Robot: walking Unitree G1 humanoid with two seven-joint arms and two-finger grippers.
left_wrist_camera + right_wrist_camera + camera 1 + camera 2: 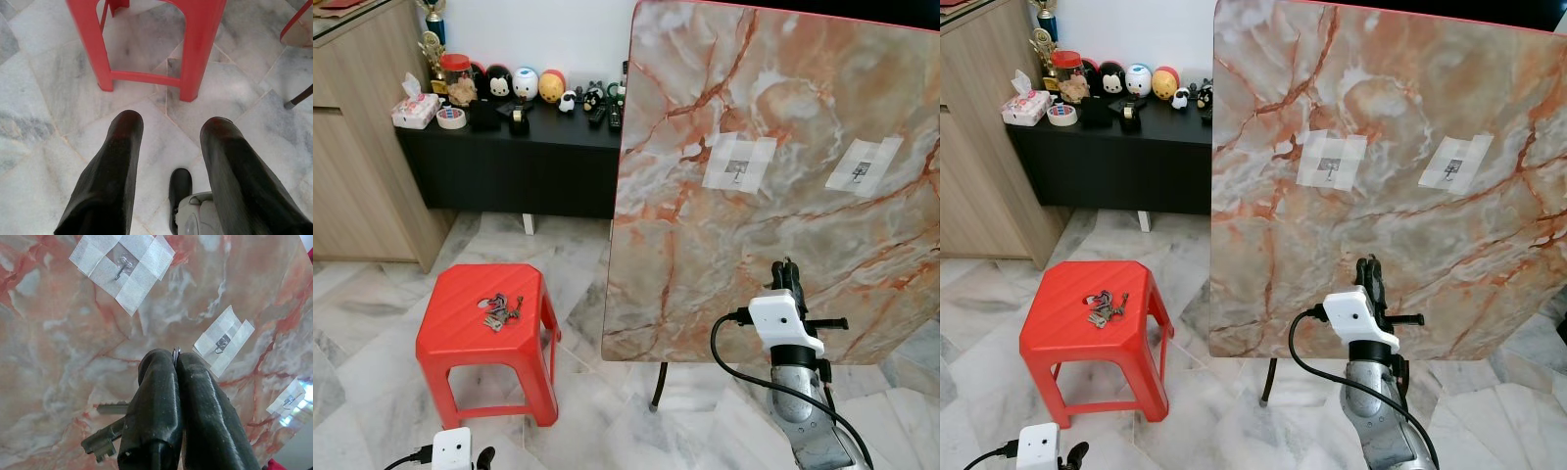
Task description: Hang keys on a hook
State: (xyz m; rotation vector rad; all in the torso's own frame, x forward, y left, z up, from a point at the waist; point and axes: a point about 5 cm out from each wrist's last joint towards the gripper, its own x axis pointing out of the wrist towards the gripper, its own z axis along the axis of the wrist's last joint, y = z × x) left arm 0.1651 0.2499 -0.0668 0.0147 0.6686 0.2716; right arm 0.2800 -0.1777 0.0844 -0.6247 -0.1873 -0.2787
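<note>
My right gripper (788,268) is raised in front of an upright marble-patterned board (783,98) and is shut on a key ring (175,351). Its keys (104,441) hang beside the fingers. Small metal hooks are taped to the board with white tape: one hook (739,166) up and left of the gripper, a second hook (862,168) up and right. Another bunch of keys (499,311) lies on a red plastic stool (460,333). My left gripper (171,122) hangs open, low over the floor, close to the stool's legs.
A black low cabinet (509,147) with figurines, tape rolls and a tissue box stands at the back left. A wooden cupboard (352,147) is at the far left. The floor is marble tile. The board's dark leg (658,387) reaches the floor.
</note>
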